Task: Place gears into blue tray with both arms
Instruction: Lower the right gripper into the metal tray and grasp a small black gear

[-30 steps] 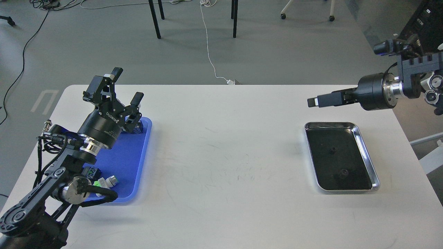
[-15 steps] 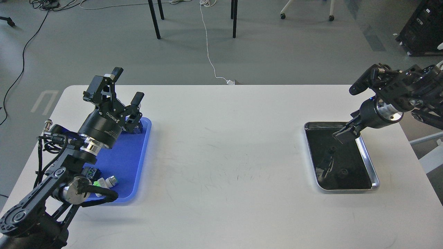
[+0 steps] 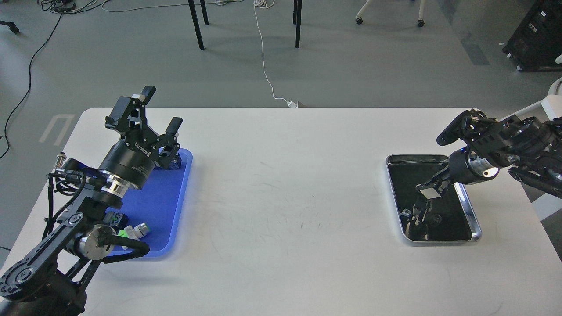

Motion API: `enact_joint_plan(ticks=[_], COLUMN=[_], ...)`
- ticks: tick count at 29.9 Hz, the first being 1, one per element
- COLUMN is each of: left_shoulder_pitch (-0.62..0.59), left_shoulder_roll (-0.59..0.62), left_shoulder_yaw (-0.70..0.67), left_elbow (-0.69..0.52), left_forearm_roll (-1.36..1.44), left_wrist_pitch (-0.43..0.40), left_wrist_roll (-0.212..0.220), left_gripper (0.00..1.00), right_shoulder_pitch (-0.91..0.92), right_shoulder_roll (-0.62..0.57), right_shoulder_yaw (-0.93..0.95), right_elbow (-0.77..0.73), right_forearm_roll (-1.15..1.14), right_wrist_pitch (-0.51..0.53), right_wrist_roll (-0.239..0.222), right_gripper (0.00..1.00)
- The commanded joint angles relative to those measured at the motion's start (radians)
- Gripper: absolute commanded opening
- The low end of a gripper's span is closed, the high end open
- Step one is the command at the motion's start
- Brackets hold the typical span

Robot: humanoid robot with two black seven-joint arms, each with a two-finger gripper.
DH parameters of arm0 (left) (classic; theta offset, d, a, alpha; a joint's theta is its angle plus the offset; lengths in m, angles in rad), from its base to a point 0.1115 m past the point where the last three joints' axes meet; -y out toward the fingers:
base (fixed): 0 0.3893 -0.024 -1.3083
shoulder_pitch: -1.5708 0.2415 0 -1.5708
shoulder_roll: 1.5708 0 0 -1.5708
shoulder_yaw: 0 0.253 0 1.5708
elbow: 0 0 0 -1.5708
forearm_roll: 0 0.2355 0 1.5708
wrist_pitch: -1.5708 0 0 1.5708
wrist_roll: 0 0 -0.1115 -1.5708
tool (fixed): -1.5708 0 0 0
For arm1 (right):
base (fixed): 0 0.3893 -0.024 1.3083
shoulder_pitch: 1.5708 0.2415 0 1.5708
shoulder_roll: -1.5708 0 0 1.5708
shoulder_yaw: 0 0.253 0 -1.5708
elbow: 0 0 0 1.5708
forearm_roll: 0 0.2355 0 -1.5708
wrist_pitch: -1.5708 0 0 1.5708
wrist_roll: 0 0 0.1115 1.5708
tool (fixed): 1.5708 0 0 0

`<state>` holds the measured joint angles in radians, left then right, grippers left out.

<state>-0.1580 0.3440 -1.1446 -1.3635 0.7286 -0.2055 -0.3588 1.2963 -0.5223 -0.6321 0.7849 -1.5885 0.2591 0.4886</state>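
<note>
**Right gripper low over the metal tray**

At the frame's right, the right gripper (image 3: 428, 192) pointed down into the silver-rimmed metal tray (image 3: 477, 228); whether it was open could not be told. Two gears (image 3: 435, 220) lay there. At left, the left gripper (image 3: 161, 109) stood open above the blue tray (image 3: 175, 210) on the white tabletop (image 3: 285, 197).

A white bench (image 3: 281, 197) carries a blue tray (image 3: 169, 210) at its left and a metal tray (image 3: 470, 217) at its right.
</note>
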Motion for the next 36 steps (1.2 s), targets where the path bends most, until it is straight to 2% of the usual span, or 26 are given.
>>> enact_joint_plan(ticks=[1, 7, 13, 18, 21, 24, 26, 29, 36], left_shoulder_pitch=[0.000, 0.003, 0.006, 0.006, 0.006, 0.006, 0.006, 0.006, 0.006], left_shoulder_roll=[0.001, 0.001, 0.001, 0.001, 0.001, 0.001, 0.001, 0.001, 0.003], left_shoulder_yaw=[-0.001, -0.001, -0.001, -0.001, -0.001, -0.003, -0.004, -0.004, -0.006], left_elbow=[0.000, -0.002, -0.011, -0.011, -0.011, -0.011, -0.011, -0.011, -0.012], left_forearm_roll=[0.000, 0.000, 0.002, 0.000, 0.000, 0.000, 0.002, 0.002, 0.002], left_wrist_pitch=[0.002, 0.000, 0.002, 0.002, 0.002, 0.002, 0.002, 0.002, 0.002], left_wrist_roll=[0.000, 0.000, 0.000, 0.000, -0.002, -0.002, -0.002, -0.002, 0.000], left_gripper=[0.98, 0.98, 0.98, 0.98, 0.98, 0.98, 0.98, 0.98, 0.98], right_shoulder_pitch=[-0.014, -0.046, -0.058, -0.065, -0.072, -0.074, -0.074, -0.075, -0.057], right_shoulder_roll=[0.008, 0.035, 0.044, 0.051, 0.059, 0.062, 0.064, 0.070, 0.065], right_shoulder_yaw=[0.000, 0.000, 0.000, 0.000, 0.000, -0.001, 0.000, -0.001, 0.005], right_elbow=[-0.007, -0.038, -0.047, -0.050, -0.064, -0.064, -0.065, -0.070, -0.059], right_forearm_roll=[0.010, 0.025, 0.025, 0.025, 0.025, 0.025, 0.025, 0.025, 0.039], right_wrist_pitch=[0.000, -0.020, -0.024, -0.024, -0.026, -0.026, -0.026, -0.024, -0.026], right_wrist_roll=[0.000, 0.000, 0.000, 0.000, 0.000, 0.000, 0.000, 0.000, 0.000], right_gripper=[0.69, 0.66, 0.56, 0.45, 0.34, 0.29, 0.21, 0.16, 0.13])
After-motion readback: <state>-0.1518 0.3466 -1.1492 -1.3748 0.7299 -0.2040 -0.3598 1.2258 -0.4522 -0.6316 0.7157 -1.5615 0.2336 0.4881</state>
